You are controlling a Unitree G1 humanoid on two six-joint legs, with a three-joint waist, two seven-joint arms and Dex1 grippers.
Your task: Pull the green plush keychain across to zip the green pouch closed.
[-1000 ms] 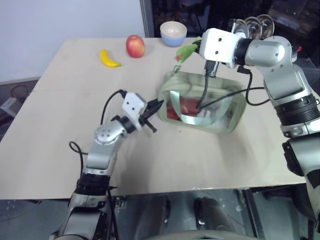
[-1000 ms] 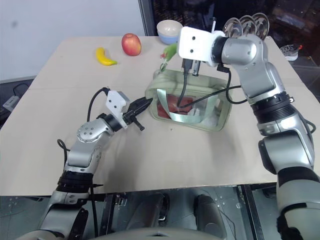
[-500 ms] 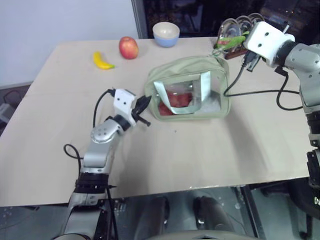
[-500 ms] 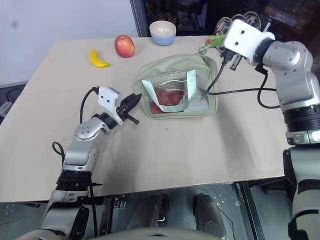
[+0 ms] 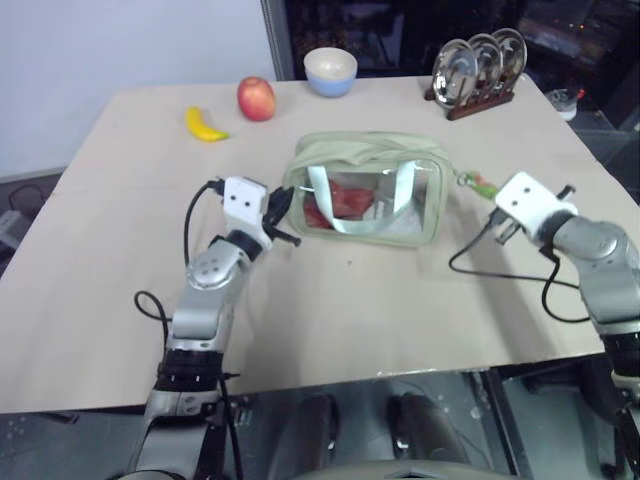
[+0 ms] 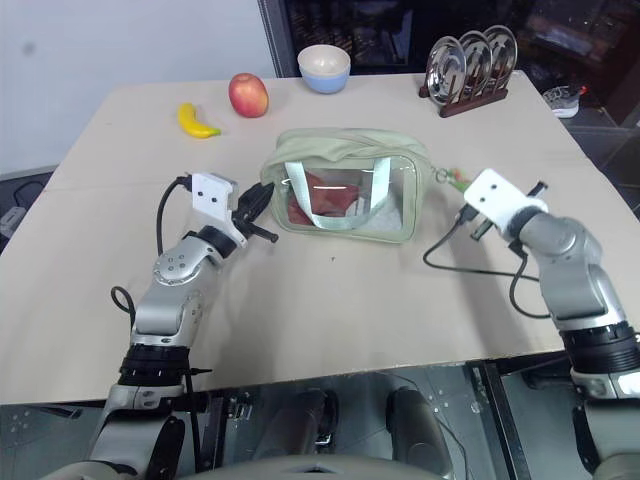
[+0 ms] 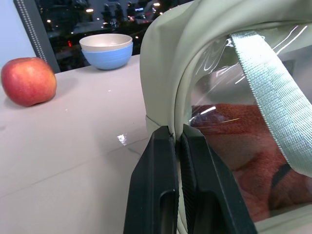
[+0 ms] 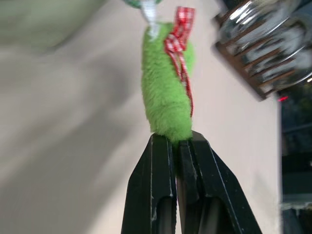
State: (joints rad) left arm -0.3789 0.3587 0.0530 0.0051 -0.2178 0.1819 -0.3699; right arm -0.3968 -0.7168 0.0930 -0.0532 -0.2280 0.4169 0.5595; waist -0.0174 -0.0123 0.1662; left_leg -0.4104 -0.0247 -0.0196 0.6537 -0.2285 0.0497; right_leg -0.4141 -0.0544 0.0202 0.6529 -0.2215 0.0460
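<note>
Pouch fabric sits pinched between the left gripper's (image 7: 176, 141) closed fingers in the left wrist view, at the green pouch's (image 7: 234, 97) end seam; an apple (image 7: 28, 80) and bowl (image 7: 107, 48) lie beyond. Right wrist view: the right gripper (image 8: 176, 144) clamps the green plush keychain (image 8: 165, 92), red checked ribbon on it. Head views: the keychain hangs at the pouch's three o'clock end, plate rack (image 5: 478, 70) at one o'clock.

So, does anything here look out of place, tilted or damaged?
Nothing stands out. The green pouch sits upright on the table, the left gripper pinching its end and the right gripper holding the green plush keychain. No spill or damage shows.
</note>
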